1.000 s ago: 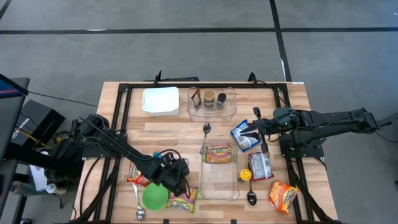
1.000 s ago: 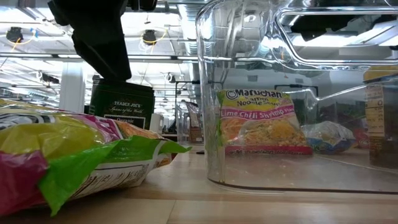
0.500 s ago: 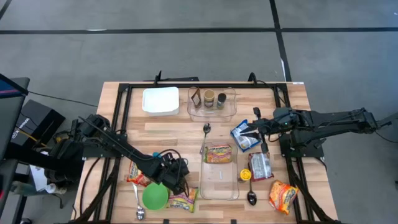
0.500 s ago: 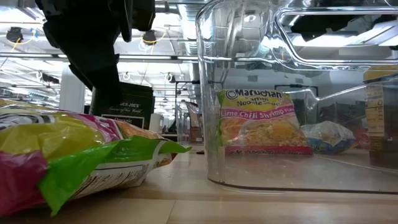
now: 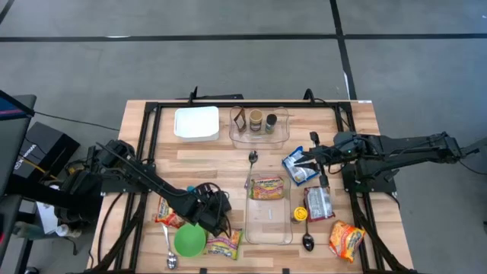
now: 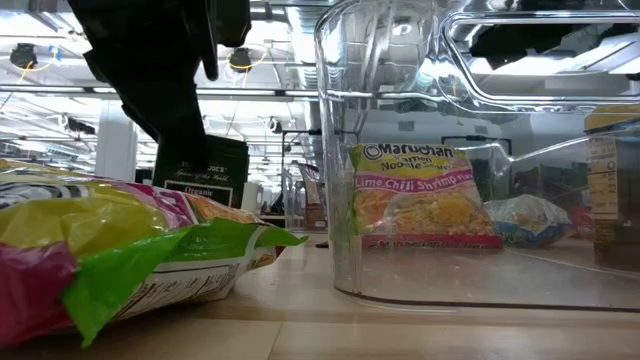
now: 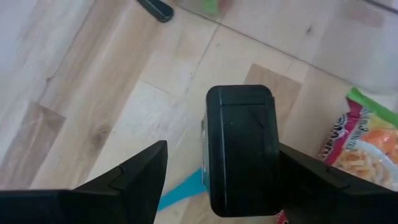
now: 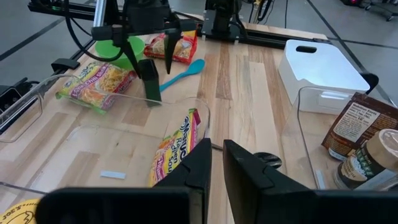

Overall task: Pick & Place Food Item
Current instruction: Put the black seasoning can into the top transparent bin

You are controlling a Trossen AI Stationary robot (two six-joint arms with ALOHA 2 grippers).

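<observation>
A dark green Trader Joe's box stands upright on the table at the near left; it also shows in the low view and the right wrist view. My left gripper points down over it, open, with one finger on either side of the box. My right gripper is shut and empty, held above the table at the right beside a blue packet. My left gripper stands astride the box's upper part. One finger is plainly apart from the box. The other finger lies close along the box's side, and I cannot tell whether it touches.
A clear bin near the middle holds a ramen packet. A green bowl and ramen packets lie near the box. A white container and a bin with jars stand at the far edge. More packets lie at the right.
My left gripper has come down alongside the dark green box.
</observation>
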